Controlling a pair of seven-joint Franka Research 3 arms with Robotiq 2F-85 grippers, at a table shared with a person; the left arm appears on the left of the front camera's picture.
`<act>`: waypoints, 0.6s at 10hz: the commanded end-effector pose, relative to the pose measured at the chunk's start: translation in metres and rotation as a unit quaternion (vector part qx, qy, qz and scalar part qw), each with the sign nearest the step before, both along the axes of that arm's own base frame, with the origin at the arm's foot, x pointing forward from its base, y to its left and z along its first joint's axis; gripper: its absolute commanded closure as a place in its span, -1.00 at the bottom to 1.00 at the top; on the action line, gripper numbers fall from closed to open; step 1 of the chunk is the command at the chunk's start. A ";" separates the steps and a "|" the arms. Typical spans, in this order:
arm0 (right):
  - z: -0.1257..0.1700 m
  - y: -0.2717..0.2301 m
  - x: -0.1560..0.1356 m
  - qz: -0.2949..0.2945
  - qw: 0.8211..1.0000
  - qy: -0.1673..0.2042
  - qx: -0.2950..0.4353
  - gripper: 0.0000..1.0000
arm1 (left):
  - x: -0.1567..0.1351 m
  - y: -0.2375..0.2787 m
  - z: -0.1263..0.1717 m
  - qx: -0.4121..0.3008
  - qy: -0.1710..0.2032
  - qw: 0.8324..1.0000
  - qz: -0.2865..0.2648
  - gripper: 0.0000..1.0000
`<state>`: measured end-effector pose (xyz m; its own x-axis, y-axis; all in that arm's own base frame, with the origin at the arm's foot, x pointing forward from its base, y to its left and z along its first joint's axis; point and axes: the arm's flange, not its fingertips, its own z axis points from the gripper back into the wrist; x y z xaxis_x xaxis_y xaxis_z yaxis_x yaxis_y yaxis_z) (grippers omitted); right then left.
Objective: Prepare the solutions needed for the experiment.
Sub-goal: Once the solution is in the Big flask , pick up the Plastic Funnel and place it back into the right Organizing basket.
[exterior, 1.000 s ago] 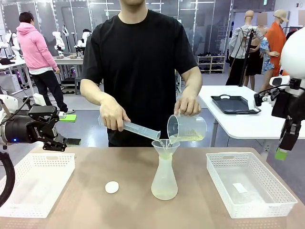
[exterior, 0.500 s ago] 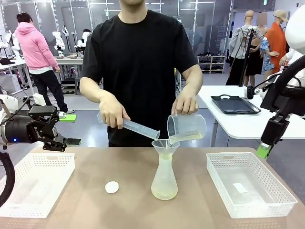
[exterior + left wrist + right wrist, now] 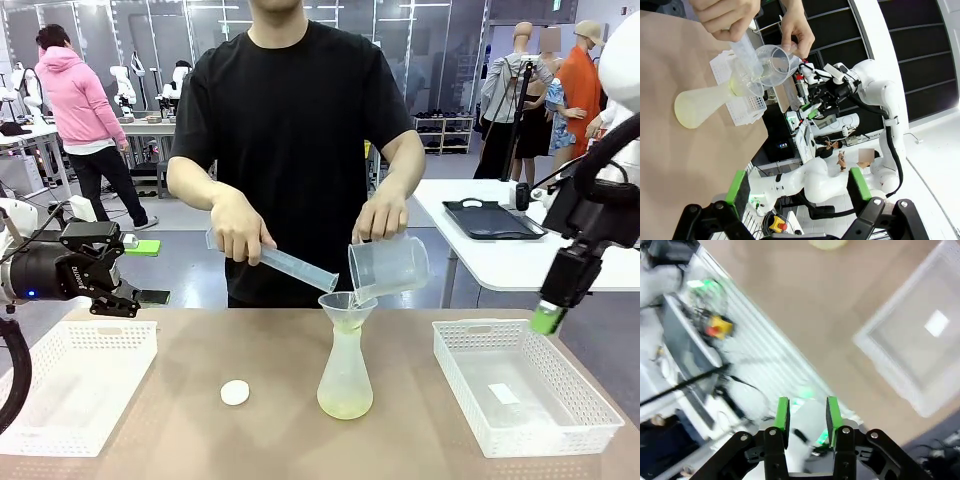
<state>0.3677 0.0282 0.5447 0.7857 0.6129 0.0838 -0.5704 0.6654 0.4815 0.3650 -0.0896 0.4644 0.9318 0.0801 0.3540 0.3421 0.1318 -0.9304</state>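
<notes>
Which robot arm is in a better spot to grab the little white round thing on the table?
Probably the left. The white disc lies on the same side of the flask as the left gripper, which is wide open. The right gripper hangs by the right basket, past the flask.

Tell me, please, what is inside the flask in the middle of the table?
A shallow layer of pale yellow-green solution lies in the bottom of the flask; a funnel sits in its neck. The cloudy wall hides the funnel's stem.
</notes>
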 end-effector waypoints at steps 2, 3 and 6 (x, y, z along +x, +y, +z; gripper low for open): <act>-0.007 0.024 -0.029 -0.197 0.958 0.131 0.159 0.22 | -0.001 0.000 0.002 -0.004 0.002 1.000 -0.004 -1.00; -0.007 0.027 -0.034 -0.258 0.933 0.173 0.180 0.22 | -0.001 0.000 0.002 -0.004 0.002 1.000 -0.004 -1.00; -0.018 0.021 -0.043 -0.345 0.884 0.192 0.249 0.22 | -0.001 0.000 0.002 -0.004 0.002 1.000 -0.004 -1.00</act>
<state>0.3348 0.0401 0.5320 0.9820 0.0437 -0.1837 0.1372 0.5030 0.8533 0.3650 -0.0896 0.4644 0.9319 0.0800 0.3539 0.3420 0.1317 -0.9304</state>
